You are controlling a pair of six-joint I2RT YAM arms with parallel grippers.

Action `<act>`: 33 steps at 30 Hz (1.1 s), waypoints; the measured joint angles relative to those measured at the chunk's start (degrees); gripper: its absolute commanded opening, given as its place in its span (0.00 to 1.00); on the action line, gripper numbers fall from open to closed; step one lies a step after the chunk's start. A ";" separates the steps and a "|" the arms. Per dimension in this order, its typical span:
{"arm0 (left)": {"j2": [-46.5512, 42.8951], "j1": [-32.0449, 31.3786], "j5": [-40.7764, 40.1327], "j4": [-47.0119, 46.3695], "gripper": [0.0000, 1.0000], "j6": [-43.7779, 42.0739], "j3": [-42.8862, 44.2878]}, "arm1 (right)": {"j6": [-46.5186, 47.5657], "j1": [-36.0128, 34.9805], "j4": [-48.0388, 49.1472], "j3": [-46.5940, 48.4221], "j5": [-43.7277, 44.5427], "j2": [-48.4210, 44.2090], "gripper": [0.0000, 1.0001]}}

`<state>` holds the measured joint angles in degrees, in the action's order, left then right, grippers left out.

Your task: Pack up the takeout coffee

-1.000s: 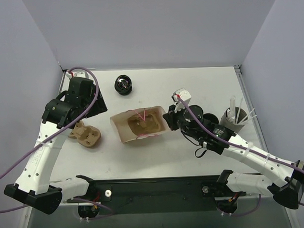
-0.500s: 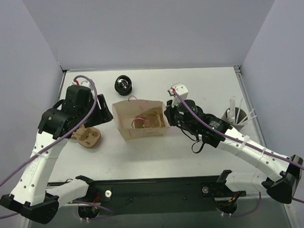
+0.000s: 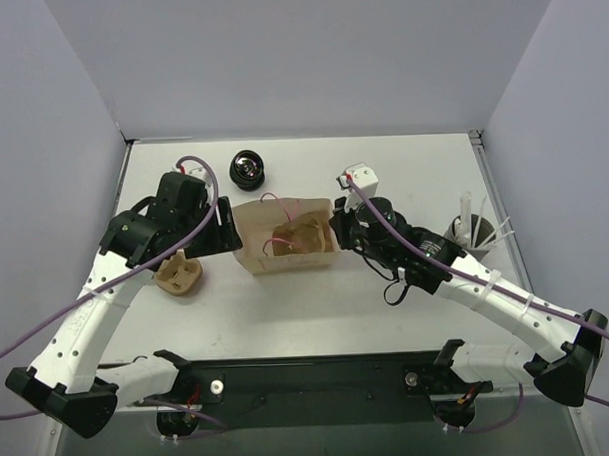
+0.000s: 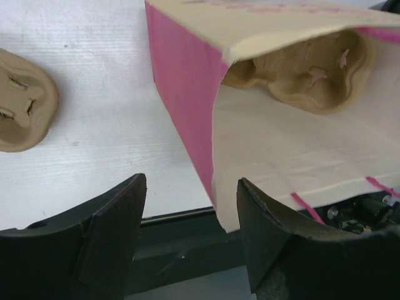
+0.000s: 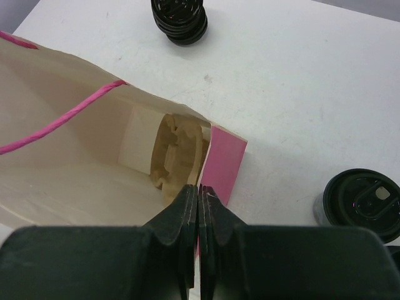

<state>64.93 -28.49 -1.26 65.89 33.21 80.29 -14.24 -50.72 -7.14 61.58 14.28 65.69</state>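
In the middle of the overhead view, on the white table [image 3: 383, 175], the pink paper bag [image 3: 257, 230] is the largest thing, with its mouth open toward the camera and its cream inside showing. A brown cardboard cup carrier [image 3: 303, 235] sits at the bottom of the bag, with the pink string handles looping over it. No cup shows in the bag or in the carrier.

The left gripper [image 4: 190, 182] is at the bag's left side. Its jaws are apart, and in the left wrist view the bag's lower corner falls between them, nearer the right-hand finger. I cannot tell whether it touches. The right gripper [image 5: 198, 194] is at the bag's right rim, with its fingers pressed together on the paper wall where the pink outside meets the cream lining.

A second cardboard carrier [image 3: 178, 274] lies empty on the table at centre left, apart from the bag. At the right edge a grey cup [image 3: 472, 234] holds white sticks. A short ribbed black stack [image 3: 247, 170] stands just beyond the bag toward the upper part of the frame.

One takeout coffee cup [image 5: 361, 201], black with its lid on, stands on the table at the lower right of the right wrist view, outside the bag and near its right wall. From above, the right arm hides it.
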 measured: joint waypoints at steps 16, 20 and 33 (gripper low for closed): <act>7.15 -2.25 -4.39 -4.20 0.00 -1.90 10.43 | -0.09 -1.40 -7.21 22.45 0.35 7.56 0.00; -2.36 -3.85 -4.09 -6.75 0.00 1.01 -1.68 | -1.95 -2.58 -7.50 17.14 1.03 2.19 0.00; -2.60 -4.59 -7.63 -7.91 0.00 1.62 3.39 | 1.07 2.40 -6.58 15.34 -0.22 4.17 0.00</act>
<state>62.33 -33.08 -8.88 57.98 34.83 83.68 -13.17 -48.31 -13.72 76.93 14.06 69.87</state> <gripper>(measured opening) 0.023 0.027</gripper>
